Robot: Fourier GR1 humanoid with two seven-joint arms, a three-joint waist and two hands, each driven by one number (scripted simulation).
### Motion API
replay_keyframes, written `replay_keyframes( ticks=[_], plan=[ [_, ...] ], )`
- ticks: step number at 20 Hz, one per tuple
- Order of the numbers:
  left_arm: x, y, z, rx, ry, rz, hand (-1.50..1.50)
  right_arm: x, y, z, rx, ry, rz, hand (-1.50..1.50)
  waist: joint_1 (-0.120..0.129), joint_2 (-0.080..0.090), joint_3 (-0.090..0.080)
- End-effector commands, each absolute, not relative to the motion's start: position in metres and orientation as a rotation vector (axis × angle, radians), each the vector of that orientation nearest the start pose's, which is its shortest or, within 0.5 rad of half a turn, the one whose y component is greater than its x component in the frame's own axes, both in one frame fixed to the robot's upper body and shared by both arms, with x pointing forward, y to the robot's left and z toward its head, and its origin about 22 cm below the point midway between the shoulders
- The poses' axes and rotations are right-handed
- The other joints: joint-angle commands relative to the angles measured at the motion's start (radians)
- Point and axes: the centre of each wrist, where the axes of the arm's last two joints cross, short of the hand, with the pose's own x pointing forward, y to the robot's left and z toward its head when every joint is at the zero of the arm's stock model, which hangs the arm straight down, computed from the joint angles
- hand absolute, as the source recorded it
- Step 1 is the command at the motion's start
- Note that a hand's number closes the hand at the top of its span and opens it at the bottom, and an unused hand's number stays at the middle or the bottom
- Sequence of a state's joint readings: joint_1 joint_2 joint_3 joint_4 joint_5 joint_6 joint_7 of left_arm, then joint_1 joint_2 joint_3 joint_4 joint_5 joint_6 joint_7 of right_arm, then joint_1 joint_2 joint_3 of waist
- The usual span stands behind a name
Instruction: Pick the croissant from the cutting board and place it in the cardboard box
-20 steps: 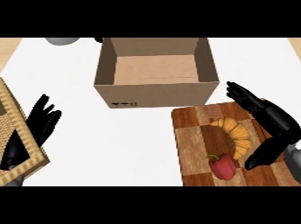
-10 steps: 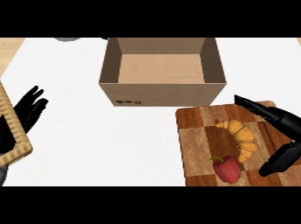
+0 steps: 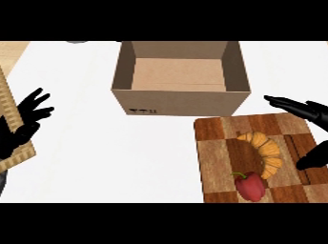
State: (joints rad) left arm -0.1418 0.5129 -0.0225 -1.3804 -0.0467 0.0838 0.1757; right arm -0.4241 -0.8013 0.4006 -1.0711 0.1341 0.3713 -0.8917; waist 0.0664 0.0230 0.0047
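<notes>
**Ana:** White counter top filled most of the head view, with pale wood past its left and right edges in the upper corners. What stood on it?

**Ben:** An open brown cardboard box sat at the far middle, flaps up. Just in front of it, to the right and near its front wall, lay a chequered brown wooden cutting board. A woven tan tray showed at the left edge.

**Ana:** And the curved golden croissant?

**Ben:** It lay on the board, untouched, with a red bell pepper at its near end; whether they touched I could not tell.

**Ana:** So how far had the task got?

**Ben:** By my reading, hardly begun. Nothing had been lifted. The grasp, the carry and the drop into the box were all left.

**Ana:** What was in the box?

**Ben:** Nothing I could see; its bare floor showed. Little of the tray's inside was in view.

**Ana:** The hands?

**Ben:** The black right hand was spread wide over the board's right side, fingers stretched out beyond the croissant and thumb nearer, not touching it and holding nothing. The black left hand rested at the left edge over the tray, fingers straight and spread, holding nothing either.
</notes>
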Motion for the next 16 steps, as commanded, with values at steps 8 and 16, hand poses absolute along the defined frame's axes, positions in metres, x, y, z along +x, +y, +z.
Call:
replay_keyframes(
  ticks=[8, 16],
  plan=[
    [0.282, 0.35, 0.037, 0.601, -1.386, -0.262, 0.0, 0.355, -0.35, 0.073, 0.181, -1.499, 1.952, -1.5, -0.012, -0.007, -0.004],
    [0.266, 0.357, 0.032, 0.615, -1.373, -0.239, 0.0, 0.373, -0.309, 0.039, 0.165, -1.358, 2.098, -1.5, -0.032, -0.017, -0.004]
  ],
)
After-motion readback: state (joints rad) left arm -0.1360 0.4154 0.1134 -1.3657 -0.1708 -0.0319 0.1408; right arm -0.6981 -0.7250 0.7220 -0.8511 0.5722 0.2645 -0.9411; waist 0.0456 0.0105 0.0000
